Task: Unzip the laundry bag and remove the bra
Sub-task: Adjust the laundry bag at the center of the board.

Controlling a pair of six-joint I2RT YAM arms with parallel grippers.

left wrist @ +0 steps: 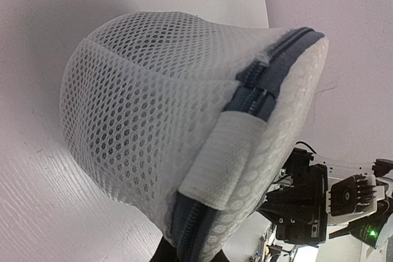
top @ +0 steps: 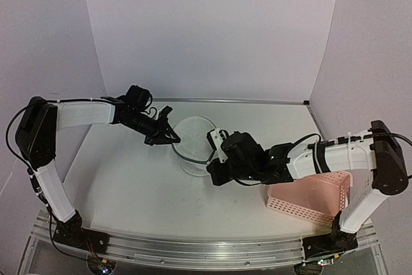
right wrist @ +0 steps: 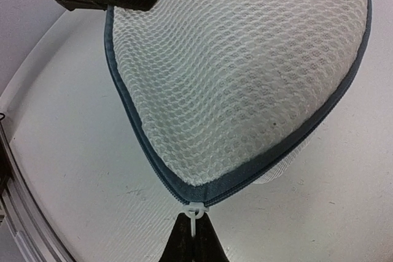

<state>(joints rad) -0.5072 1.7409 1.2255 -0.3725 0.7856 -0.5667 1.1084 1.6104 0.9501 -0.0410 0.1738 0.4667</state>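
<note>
Nearest the arm bases, a pink basket (top: 309, 201) stands on the table (top: 129, 185) at the right side, partly under the right forearm and well apart from the work area. Further in, the right gripper (right wrist: 191, 230) is at the near edge of the laundry bag (top: 193, 134). Its fingers are closed together on the white zipper pull (right wrist: 194, 211), which sits at the lowest point of the dark zipper rim (right wrist: 132, 121) in the right wrist view. The bag stands on the table at mid-depth, between the two grippers, with its round mesh lid uppermost and its side wall raised into a cylinder. The zipper line appears closed along the stretch in view. A white fabric tab (left wrist: 224, 157) lies across the zipper on the side facing the left wrist camera. The contents cannot be made out through the mesh. At the far left of the bag, the left gripper (top: 172, 138) reaches in from the left, its dark fingers clamped on the rim. Behind all this stands a plain pale wall.
</note>
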